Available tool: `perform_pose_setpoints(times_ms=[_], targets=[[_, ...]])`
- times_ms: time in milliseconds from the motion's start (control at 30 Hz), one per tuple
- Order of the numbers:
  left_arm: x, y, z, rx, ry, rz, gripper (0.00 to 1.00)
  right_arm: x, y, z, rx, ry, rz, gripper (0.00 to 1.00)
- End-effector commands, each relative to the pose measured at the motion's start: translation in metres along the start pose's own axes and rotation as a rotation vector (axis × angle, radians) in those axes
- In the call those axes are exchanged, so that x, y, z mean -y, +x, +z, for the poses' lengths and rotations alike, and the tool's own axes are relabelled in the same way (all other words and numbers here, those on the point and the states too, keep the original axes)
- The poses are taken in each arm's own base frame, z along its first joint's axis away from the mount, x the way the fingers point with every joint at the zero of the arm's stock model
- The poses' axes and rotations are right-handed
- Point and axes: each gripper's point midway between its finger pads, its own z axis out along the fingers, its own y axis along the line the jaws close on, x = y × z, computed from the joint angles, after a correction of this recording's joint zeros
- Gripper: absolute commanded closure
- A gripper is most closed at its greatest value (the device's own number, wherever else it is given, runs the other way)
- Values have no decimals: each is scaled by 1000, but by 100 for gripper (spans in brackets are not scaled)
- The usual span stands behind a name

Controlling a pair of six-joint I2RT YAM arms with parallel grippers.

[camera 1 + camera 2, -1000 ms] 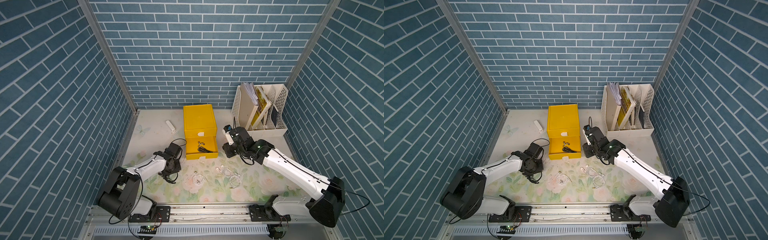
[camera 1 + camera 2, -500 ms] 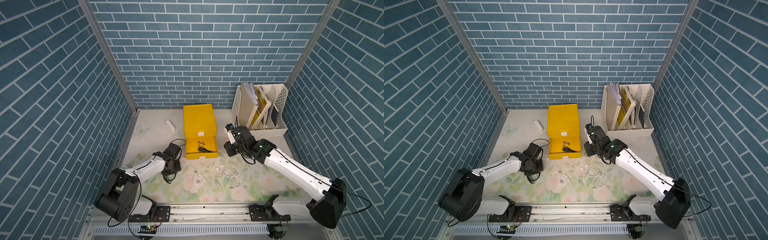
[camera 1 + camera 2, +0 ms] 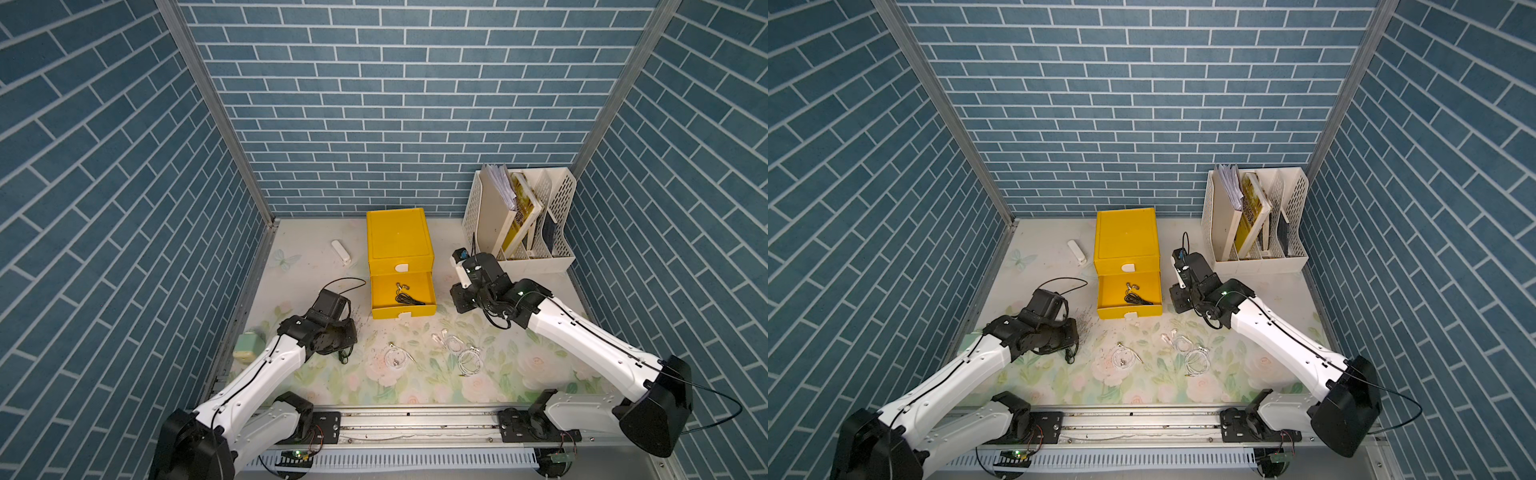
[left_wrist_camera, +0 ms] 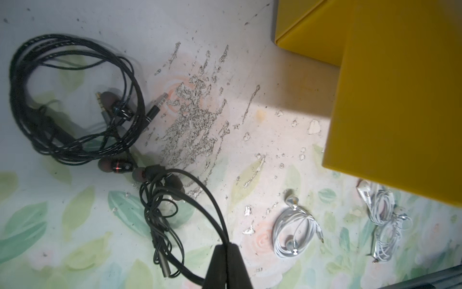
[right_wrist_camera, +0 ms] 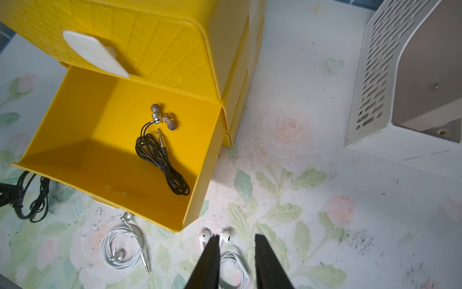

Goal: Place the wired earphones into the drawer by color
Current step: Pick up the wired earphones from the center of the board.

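Left wrist view is showing the left gripper point(image 4: 226, 246) pinching shut on the smooth black wired earphones point(image 4: 160, 200), hanging over the floral mat point(image 4: 75, 225) left of the open yellow plastic drawer point(image 5: 203, 170); the right gripper point(image 5: 237, 236) is hovering part-open, empty, over a white earphone coil point(image 5: 235, 265). Pickup is seemingly under way, calling for a lift rightward over the drawer wall, beside the braided black pair point(image 5: 160, 155) inside.

No legible text, label, brand, number or sign is found in any view. The patterned yellow book cover point(image 3: 523, 205) and the papers point(image 3: 500, 185) held in the white file rack point(image 3: 562, 195) are rendered too small for any print to be read.
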Motion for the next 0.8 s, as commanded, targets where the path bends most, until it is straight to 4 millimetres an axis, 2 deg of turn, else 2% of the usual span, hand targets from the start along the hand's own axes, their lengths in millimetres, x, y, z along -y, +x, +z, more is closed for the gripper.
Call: perform_pose_setpoints(times_ms=[0, 200, 367, 467, 633, 700, 767], targets=[[-1, 10, -18, -24, 8, -16, 99, 6, -4, -1, 21, 25, 12, 73], [13, 7, -38, 15, 86, -27, 99, 7, -2, 3, 10, 32, 14, 73], [22, 2, -42, 44, 140, -23, 99, 0, 0, 5, 0, -13, 23, 73], [24, 0, -42, 50, 147, -12, 100, -15, 0, 5, -7, -99, 24, 72], [32, -12, -60, 107, 160, 14, 100, -57, -4, 1, 1, -335, 51, 67], [32, -13, -62, 113, 164, 21, 100, -65, -4, 3, -7, -367, 53, 65], [27, -7, -54, 94, 152, 19, 100, -68, -2, 6, -18, -370, 46, 64]])
